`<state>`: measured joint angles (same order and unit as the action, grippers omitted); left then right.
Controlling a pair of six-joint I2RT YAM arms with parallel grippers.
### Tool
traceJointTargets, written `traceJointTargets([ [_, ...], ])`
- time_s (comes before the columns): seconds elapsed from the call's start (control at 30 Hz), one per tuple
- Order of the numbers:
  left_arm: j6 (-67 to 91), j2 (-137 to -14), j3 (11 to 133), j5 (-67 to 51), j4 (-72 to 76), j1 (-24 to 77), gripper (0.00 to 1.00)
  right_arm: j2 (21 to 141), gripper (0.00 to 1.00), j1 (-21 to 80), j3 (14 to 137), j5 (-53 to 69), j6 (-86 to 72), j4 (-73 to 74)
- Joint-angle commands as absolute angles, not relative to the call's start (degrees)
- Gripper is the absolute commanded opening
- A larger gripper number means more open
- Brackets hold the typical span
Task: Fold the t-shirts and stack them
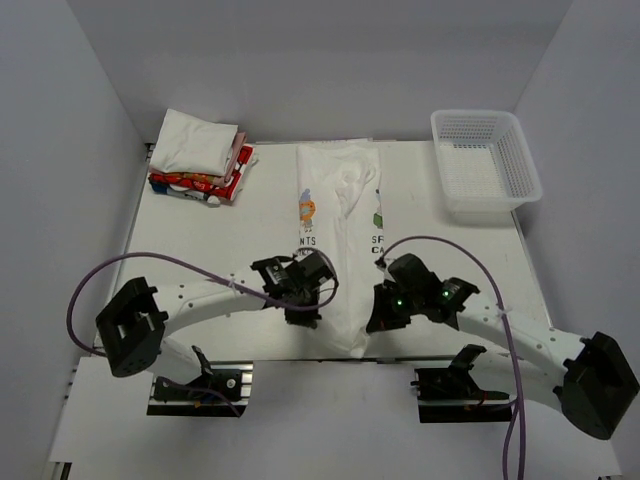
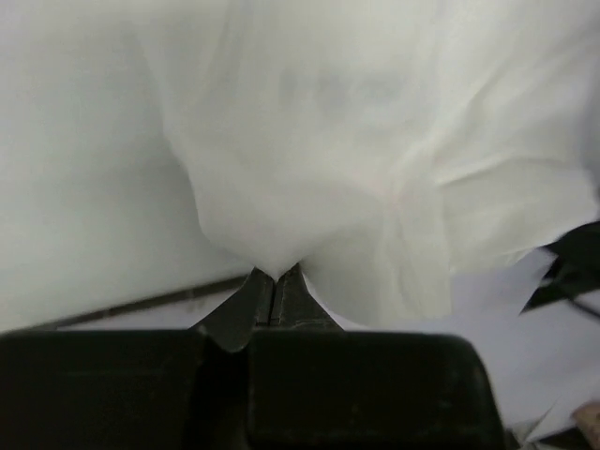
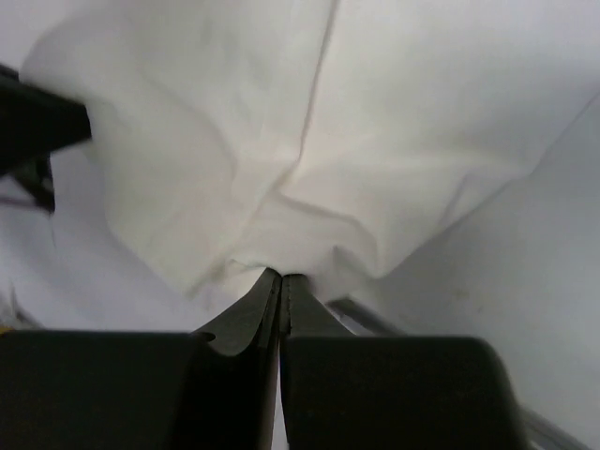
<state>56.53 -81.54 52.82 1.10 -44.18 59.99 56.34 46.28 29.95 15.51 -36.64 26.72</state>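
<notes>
left end effector [image 2: 275, 277]: fingers pressed together, pinching the near hem of the t-shirt [image 1: 340, 230]
right end effector [image 3: 281, 276]: likewise clamped on that hem
t-shirt: white strip stretching away between both
folded stack [image 1: 200, 155]: far ahead, left of the left end effector

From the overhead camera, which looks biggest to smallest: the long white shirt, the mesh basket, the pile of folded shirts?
Largest: long white shirt. Then mesh basket and folded pile, which look about alike, so I won't rank them.
</notes>
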Motion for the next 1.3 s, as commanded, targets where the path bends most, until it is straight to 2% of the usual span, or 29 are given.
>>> traceJointTargets([
  [0.0, 54.4, -85.94, 60.98, 11.75, -49.73, 57.84, 0.0, 61.78, 0.0, 45.62, 37.17, 1.1, -34.54, 27.33],
  [0.3, 50.98, -95.53, 75.66, 14.85, -51.33, 46.69, 0.0, 71.0, 0.0, 41.49, 51.66, -12.64, -30.5, 25.06],
  [0.47, 45.36, -99.48, 84.45, 13.37, -47.99, 42.54, 0.0, 76.19, 0.0, 37.54, 58.52, -14.49, -26.98, 21.8],
  [0.8, 39.81, -114.95, 103.6, 11.34, -51.68, 35.69, 0.0, 88.41, 0.0, 31.47, 68.54, -12.75, -23.29, 16.0],
  [1.27, 34.11, -127.17, 115.4, 7.38, -47.38, 29.97, 0.01, 107.29, 0.0, 25.32, 81.64, -7.03, -19.86, 14.76],
])
